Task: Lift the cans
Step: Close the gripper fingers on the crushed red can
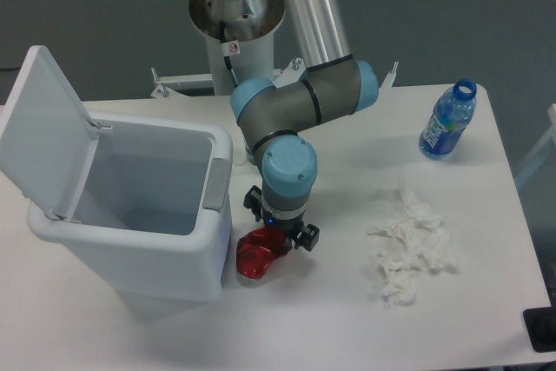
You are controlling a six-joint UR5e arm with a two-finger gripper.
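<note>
On a white table before a grey wall, the gripper points straight down over the red can; its fingers show on either side of the wrist, wide open. The dented can lies on its side, long axis toward the near-left, against the open white bin. Tissue wads and a blue-labelled bottle lie well apart to the right.
</note>
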